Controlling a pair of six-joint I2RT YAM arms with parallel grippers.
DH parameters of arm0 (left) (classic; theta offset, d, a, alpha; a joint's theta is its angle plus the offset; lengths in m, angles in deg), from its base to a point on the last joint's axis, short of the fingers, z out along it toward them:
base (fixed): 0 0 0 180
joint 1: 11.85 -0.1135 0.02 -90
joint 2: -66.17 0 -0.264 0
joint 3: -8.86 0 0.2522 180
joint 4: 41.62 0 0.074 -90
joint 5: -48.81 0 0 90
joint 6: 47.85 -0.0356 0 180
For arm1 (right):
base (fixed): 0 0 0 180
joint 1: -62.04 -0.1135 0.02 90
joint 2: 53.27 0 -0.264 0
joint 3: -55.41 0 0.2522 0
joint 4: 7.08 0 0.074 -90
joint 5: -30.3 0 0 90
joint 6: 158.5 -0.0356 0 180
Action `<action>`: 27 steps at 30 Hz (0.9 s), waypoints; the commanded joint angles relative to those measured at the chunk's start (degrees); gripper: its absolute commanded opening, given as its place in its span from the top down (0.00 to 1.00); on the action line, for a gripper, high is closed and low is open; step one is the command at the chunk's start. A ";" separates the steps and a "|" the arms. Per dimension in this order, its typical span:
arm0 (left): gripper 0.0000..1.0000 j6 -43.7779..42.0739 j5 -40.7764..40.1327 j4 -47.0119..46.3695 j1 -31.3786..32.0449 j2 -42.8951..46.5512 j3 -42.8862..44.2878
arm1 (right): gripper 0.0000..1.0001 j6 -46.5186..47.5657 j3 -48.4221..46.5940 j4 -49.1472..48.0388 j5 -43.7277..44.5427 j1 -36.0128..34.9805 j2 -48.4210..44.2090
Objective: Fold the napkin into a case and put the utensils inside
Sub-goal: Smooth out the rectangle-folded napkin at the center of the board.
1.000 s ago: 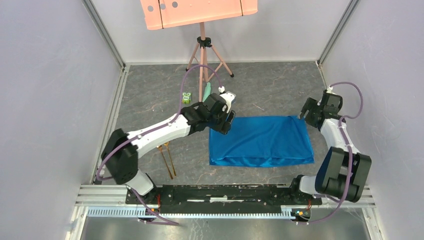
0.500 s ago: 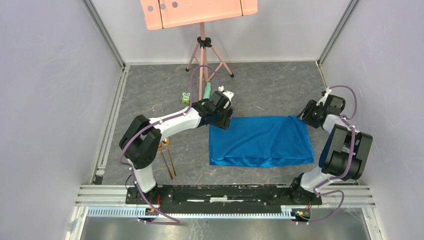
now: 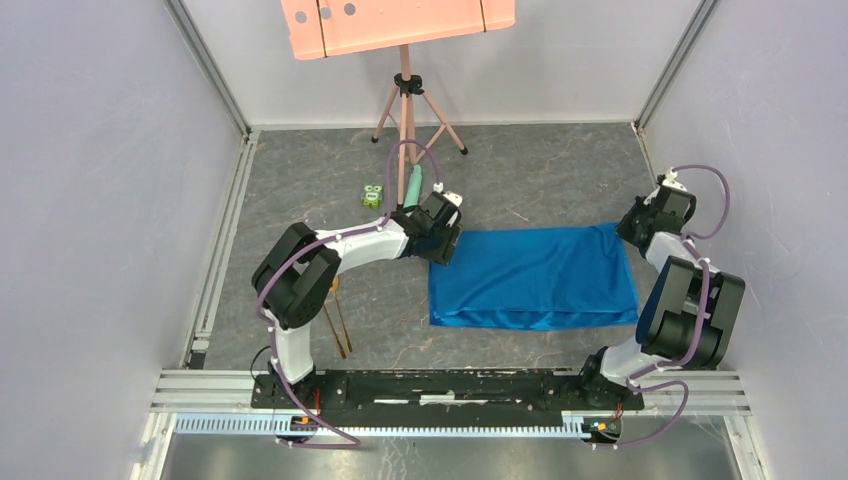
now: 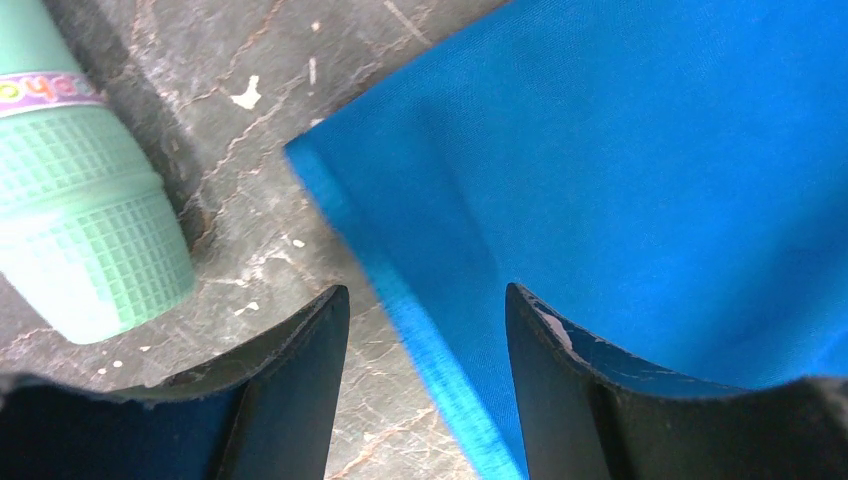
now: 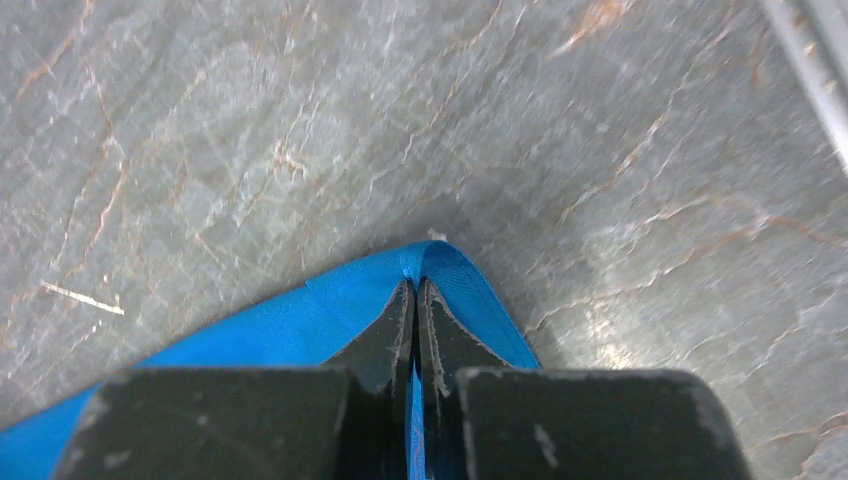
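Napkin [image 3: 535, 278]: bright blue, folded to a wide rectangle, lying flat on the grey marbled tabletop [image 3: 540, 170], right of centre. A doubled layer shows as a band along its near edge. Not yet a narrow case.

My right claw [image 5: 414, 285]: fingers pressed together, pinching the napkin's far right corner. The wrist view shows the blue hem curling round both tips, with a sliver of cloth between them. From above, this arm is folded back close to the right wall, with the claw right at that corner.

My left claw [image 4: 425, 295]: spread, holding nothing. It hovers at the napkin's far left corner. One finger is over bare tabletop and the other over the cloth, with the hem running between them. I cannot tell whether the tips touch the cloth.

Utensils [image 3: 336, 322]: gold fork and spoon, side by side on the tabletop, left of the napkin and well apart from it. Only one far end is hidden under my left arm's elbow.

Pale green tube [image 4: 85, 230]: lies just beyond the left claw, near the napkin's corner but apart from it. A small green toy [image 3: 373, 196] sits beside the tube, to its left. A pink tripod [image 3: 405, 110] stands at the far side.
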 commanded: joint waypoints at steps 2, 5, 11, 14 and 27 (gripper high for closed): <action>0.35 -1.20 -3.55 -1.60 -0.37 1.04 -0.26 | 0.91 2.23 -4.34 -2.34 4.24 -0.01 1.96; 0.35 -2.53 -2.99 -0.67 -0.20 2.49 0.44 | 0.90 3.53 -6.23 2.13 6.08 -0.91 2.68; 0.30 -0.53 -1.31 0.63 -0.29 4.23 3.47 | 0.84 4.48 -5.54 2.65 4.22 -1.77 -0.81; 0.30 2.73 -3.60 1.16 -0.41 1.15 6.46 | 0.84 4.66 -6.26 3.17 3.40 -1.78 -0.12; 0.37 5.92 -9.54 3.62 -1.59 -10.41 16.84 | 0.77 4.89 -7.50 2.15 3.74 -1.59 0.76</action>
